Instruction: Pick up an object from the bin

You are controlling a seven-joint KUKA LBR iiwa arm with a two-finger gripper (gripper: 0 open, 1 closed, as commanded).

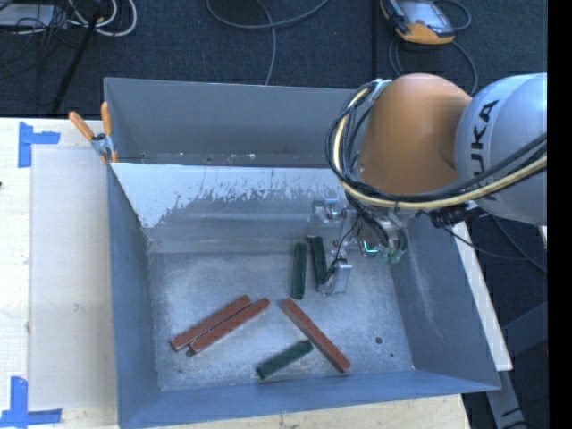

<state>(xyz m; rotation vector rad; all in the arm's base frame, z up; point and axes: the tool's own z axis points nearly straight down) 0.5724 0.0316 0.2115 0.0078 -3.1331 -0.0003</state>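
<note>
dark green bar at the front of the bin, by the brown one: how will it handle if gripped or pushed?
The dark green bar looks straight and flat-sided, so probably stiff and likelier to slide than roll. It is slim, so likely light. Its right end lies close by the reddish-brown bar; a push there may shift both.

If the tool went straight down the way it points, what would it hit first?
Likely the dark green stick nearest it, one of a pair lying mid-bin, or the bare bin floor right beside that stick. The tool hangs at the stick's edge; depth is unclear.
</note>
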